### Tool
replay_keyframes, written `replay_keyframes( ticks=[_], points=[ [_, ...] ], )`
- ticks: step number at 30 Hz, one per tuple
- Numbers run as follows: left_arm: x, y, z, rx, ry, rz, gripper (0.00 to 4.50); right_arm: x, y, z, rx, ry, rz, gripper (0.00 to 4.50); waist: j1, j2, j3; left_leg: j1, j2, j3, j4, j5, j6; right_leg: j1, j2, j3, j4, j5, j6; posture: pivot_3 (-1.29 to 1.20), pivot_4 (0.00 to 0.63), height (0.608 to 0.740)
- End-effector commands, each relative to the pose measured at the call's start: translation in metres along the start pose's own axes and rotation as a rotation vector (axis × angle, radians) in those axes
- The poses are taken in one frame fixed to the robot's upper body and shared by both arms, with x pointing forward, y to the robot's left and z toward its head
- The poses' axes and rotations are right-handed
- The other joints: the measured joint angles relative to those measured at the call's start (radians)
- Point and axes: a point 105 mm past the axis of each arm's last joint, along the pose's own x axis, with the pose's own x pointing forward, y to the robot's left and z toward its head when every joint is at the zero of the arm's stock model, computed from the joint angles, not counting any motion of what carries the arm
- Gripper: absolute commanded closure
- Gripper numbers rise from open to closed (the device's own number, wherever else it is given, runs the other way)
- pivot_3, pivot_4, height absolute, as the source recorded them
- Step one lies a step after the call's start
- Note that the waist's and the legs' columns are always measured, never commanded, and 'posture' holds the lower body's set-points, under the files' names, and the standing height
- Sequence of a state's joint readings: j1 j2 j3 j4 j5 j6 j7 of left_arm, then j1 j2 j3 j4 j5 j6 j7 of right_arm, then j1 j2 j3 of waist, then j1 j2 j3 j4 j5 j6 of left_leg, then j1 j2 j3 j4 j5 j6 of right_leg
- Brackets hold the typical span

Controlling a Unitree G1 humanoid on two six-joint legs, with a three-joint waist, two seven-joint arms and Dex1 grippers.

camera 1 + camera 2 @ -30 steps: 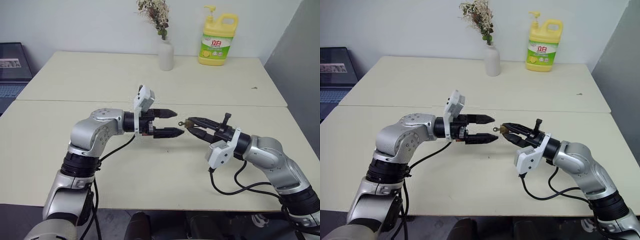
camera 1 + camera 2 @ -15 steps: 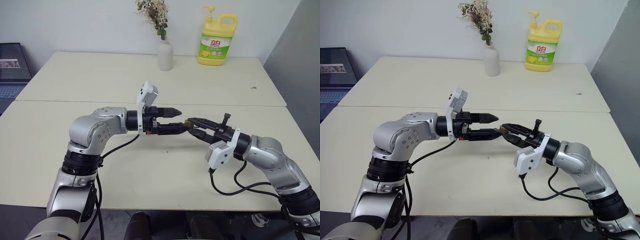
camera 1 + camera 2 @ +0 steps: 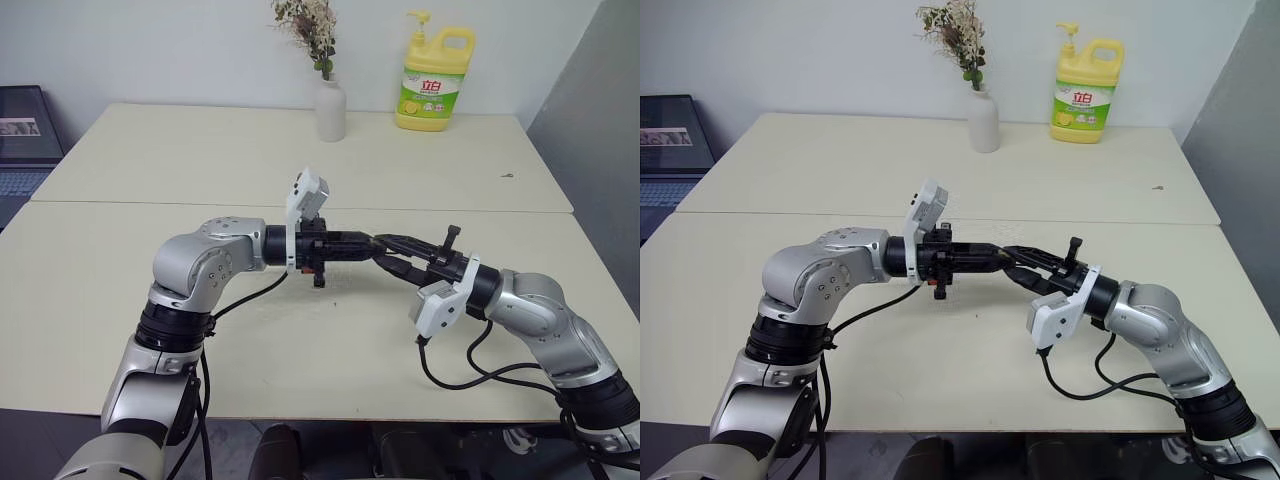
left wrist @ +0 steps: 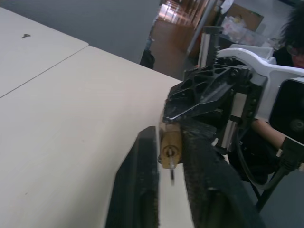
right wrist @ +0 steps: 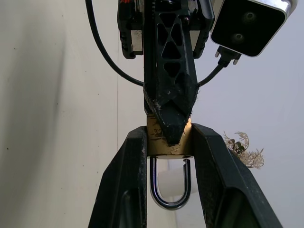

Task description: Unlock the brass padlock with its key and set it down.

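Counter (image 3: 90, 300): pale and bare in front, so that the work is carried above it.
Right hand (image 5: 166, 142): closed on the brass padlock (image 5: 159, 142), gripped by its body with the shackle toward the wrist, so the keyhole end is offered outward.
Left hand (image 4: 168, 156): closed at that end, judged to be pinching the key (image 4: 171, 172) for turning.
Far edge: a vase (image 3: 332, 108) and a detergent bottle (image 3: 434, 75) are kept well apart from the work.
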State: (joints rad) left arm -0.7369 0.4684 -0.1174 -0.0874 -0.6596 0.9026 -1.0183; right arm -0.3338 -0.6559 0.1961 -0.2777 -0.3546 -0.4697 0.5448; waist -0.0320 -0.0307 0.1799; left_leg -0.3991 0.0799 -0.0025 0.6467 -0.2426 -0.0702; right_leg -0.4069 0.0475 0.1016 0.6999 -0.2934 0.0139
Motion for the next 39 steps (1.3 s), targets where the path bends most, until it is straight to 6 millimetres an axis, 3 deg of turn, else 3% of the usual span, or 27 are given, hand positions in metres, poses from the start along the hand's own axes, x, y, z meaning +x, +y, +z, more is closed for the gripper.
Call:
replay_keyframes(
  ticks=[1,10,17,19,24,28,34,39],
  points=[
    [0.001,-0.004,0.008,0.046,-0.016,-0.014,4.33,0.001,-0.015,0.011,-0.047,-0.049,-0.047,3.56,0.0,0.0,0.0,0.0,0.0,0.0,0.0,0.0,0.0,0.0,0.0,0.0,0.0,0.0,0.0,0.0,0.15,0.74],
    [0.001,-0.004,0.006,0.047,-0.016,-0.018,4.33,0.0,-0.015,0.011,-0.03,-0.041,-0.042,3.56,0.0,0.0,0.0,0.0,0.0,0.0,0.0,0.0,0.0,0.0,0.0,0.0,0.0,0.0,0.0,0.0,0.15,0.74],
    [-0.005,0.0,0.006,0.051,-0.021,-0.018,4.33,-0.02,-0.011,-0.011,-0.017,0.067,0.033,1.08,0.001,0.0,0.0,0.0,0.0,0.0,0.0,0.0,0.0,0.0,0.0,0.0,0.0,0.0,0.0,0.0,0.15,0.74],
    [-0.008,0.004,0.008,0.068,-0.027,-0.014,4.33,-0.036,-0.017,-0.023,-0.002,0.128,0.071,1.07,0.001,0.0,0.0,0.0,0.0,0.0,0.0,0.0,0.0,0.0,0.0,0.0,0.0,0.0,0.0,0.0,0.15,0.74],
    [-0.008,0.002,0.008,0.108,-0.019,-0.059,4.33,-0.049,-0.03,-0.017,0.07,0.121,0.038,1.07,0.0,0.0,0.0,0.0,0.0,0.0,0.0,0.0,0.0,0.0,0.0,0.0,0.0,0.0,0.0,0.0,0.15,0.74],
    [-0.005,0.0,0.008,0.127,-0.02,-0.09,4.33,-0.06,-0.023,0.003,0.214,0.064,0.073,2.02,0.001,0.0,0.0,0.0,0.0,-0.001,0.0,0.0,0.0,0.001,0.0,-0.001,0.0,0.0,0.0,0.0,0.15,0.74],
    [-0.002,-0.003,0.009,0.138,-0.023,-0.132,4.33,-0.05,-0.023,0.032,0.32,-0.031,0.071,4.32,-0.002,0.0,0.0,0.001,-0.001,-0.001,0.0,0.0,0.0,0.001,0.0,0.0,0.0,0.0,0.002,0.0,0.15,0.74],
    [0.001,-0.011,0.01,0.157,-0.009,-0.181,4.33,-0.037,-0.021,0.033,0.356,-0.047,0.086,4.5,0.0,0.0,0.0,0.001,-0.001,-0.002,0.001,0.0,0.0,0.001,0.0,-0.001,0.0,-0.002,0.005,0.0,0.15,0.74]
  ],
)
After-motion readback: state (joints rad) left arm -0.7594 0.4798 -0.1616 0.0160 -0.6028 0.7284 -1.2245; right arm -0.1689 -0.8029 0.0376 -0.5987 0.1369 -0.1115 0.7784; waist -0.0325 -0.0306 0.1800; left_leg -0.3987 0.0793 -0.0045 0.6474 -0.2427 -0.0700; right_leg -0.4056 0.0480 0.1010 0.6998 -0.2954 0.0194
